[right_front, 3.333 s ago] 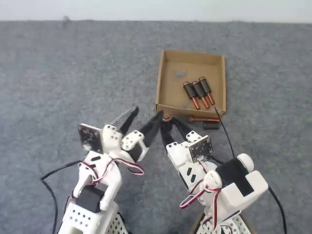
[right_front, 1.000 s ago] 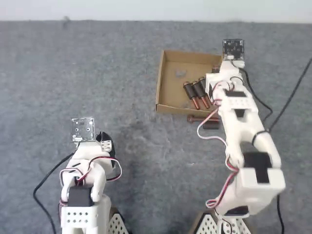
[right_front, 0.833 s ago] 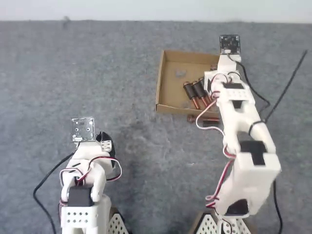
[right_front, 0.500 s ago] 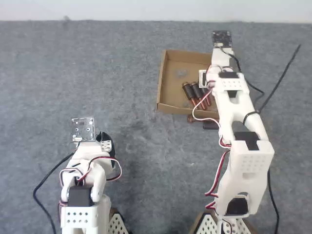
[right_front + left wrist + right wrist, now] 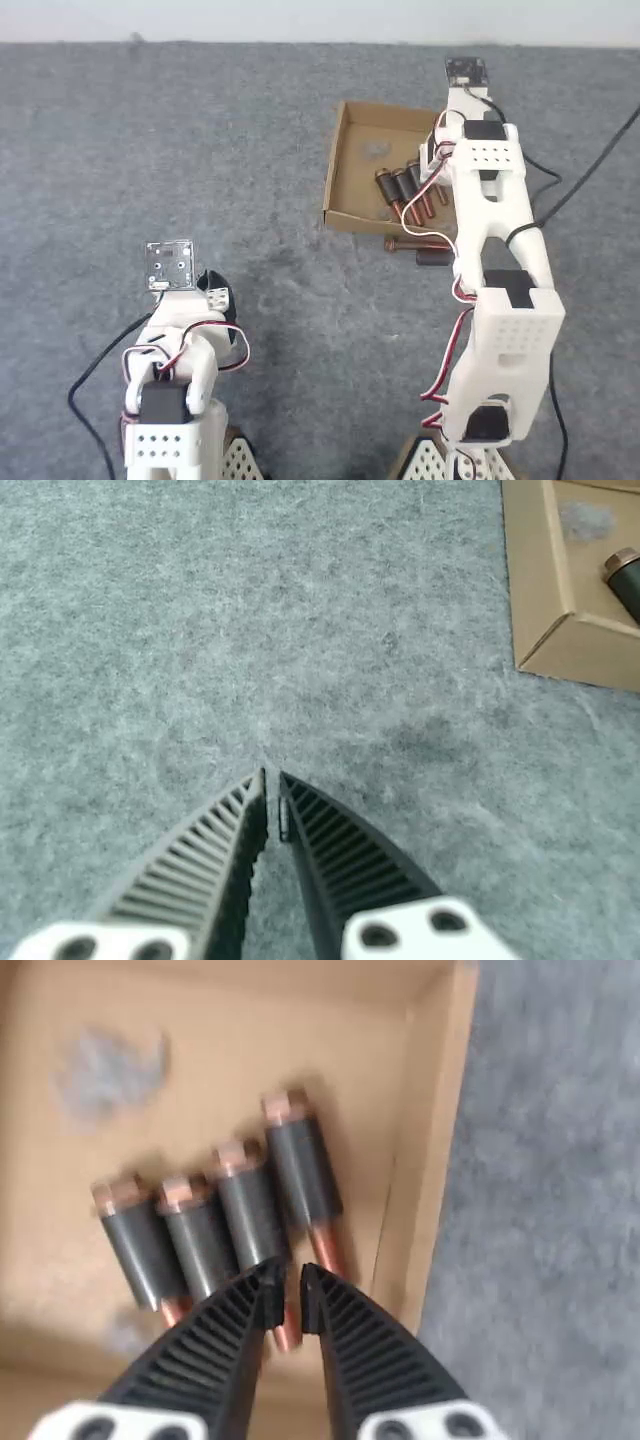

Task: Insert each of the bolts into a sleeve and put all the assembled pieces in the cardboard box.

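Right gripper (image 5: 288,1278): hangs over the right half of the cardboard box (image 5: 432,1150) at far right, tips pressed almost together, pinching nothing. Four assembled pieces (image 5: 245,1215): lie side by side on the box floor, close to its right wall, under those tips. Loose bolt (image 5: 405,243) and sleeve (image 5: 432,259): rest on the carpet (image 5: 200,150) just outside the box's near wall, beside the right arm. Left gripper (image 5: 272,785): hovers over carpet at near left, tips pressed together, empty.

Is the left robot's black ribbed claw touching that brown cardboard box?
Apart. The left wrist view shows bare grey carpet between the black ribbed claw and the brown cardboard box.
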Controlling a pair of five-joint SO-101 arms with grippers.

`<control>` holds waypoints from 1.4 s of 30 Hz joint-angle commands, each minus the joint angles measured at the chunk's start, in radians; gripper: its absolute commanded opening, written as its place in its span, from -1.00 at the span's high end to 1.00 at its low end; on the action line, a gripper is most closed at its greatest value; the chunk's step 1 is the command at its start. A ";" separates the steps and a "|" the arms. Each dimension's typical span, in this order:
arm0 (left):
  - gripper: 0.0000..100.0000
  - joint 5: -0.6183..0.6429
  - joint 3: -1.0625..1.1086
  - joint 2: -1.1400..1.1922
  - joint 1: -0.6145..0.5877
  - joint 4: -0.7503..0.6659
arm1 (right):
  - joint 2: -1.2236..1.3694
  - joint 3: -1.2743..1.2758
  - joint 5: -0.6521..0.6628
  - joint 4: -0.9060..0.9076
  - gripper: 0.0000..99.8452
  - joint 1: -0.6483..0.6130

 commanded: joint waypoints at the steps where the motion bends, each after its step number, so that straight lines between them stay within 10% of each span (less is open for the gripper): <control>1: 0.96 -0.008 -0.012 -0.009 -0.002 -0.035 | -0.168 -0.057 0.017 0.113 0.99 -0.018; 12: 0.96 -0.008 -0.012 -0.008 -0.003 -0.035 | -0.321 0.035 0.112 0.305 0.99 -0.030; 25: 0.96 -0.008 -0.012 -0.008 -0.005 -0.031 | -0.621 0.586 0.120 0.065 0.98 -0.125; 42: 0.96 -0.008 -0.012 -0.008 -0.005 -0.029 | -0.588 0.713 0.749 0.028 0.75 -0.189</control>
